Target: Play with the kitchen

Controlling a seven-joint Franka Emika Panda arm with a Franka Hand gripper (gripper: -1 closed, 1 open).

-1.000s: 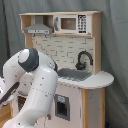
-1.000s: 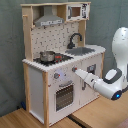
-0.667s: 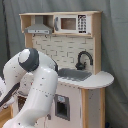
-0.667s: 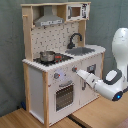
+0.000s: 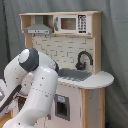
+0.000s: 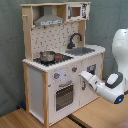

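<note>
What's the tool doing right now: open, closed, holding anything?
Tool: at the kitchen front, by the cabinet door right of the oven in the second exterior view; open or closed cannot be told. Nothing visibly held.

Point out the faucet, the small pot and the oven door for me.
faucet [image 6: 75, 39]: second exterior view, on its black arched neck.
small pot [image 6: 47, 56]: second exterior view, on its metal side, on the stovetop.
oven door [image 6: 64, 96]: second exterior view, on its window.
</note>
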